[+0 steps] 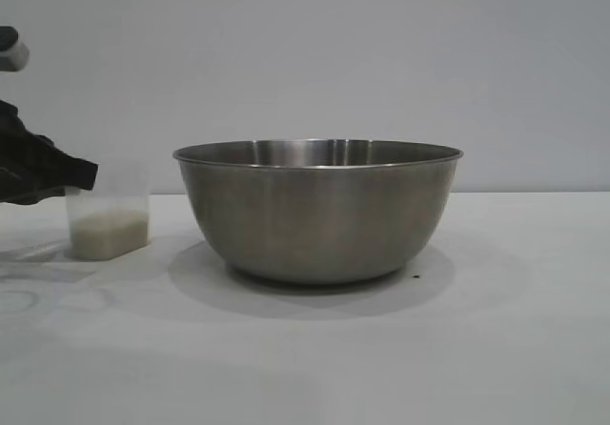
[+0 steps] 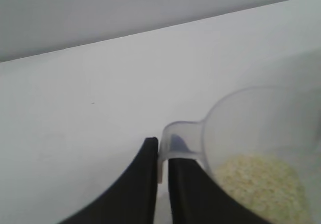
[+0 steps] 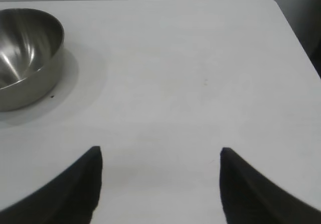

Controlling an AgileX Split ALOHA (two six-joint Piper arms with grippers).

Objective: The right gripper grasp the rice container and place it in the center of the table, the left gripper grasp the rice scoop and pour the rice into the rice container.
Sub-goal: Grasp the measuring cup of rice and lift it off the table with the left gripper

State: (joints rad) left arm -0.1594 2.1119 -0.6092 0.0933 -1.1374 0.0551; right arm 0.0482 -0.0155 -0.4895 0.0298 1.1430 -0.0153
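Scoop-grasp step: left gripper (image 2: 163, 158) jaws pinched on scoop (image 2: 251, 133) handle; right gripper (image 3: 160, 156) wide, empty. Next: lift, tip rice (image 2: 263, 184) into bowl (image 1: 317, 211).

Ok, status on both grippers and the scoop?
Left gripper shut on clear plastic rice scoop's handle. Right gripper open, empty. Steel bowl centred, nothing between.

In the exterior view the left gripper (image 1: 71, 182) is cut off by the picture's edge, only its dark tip showing against the rice scoop (image 1: 108, 220), whose handle is hidden behind it. From the left wrist, the scoop beyond the fingertips runs out of frame. From the right wrist, the rice container (image 3: 25, 58) ahead of the right gripper (image 3: 160, 156) is cropped.
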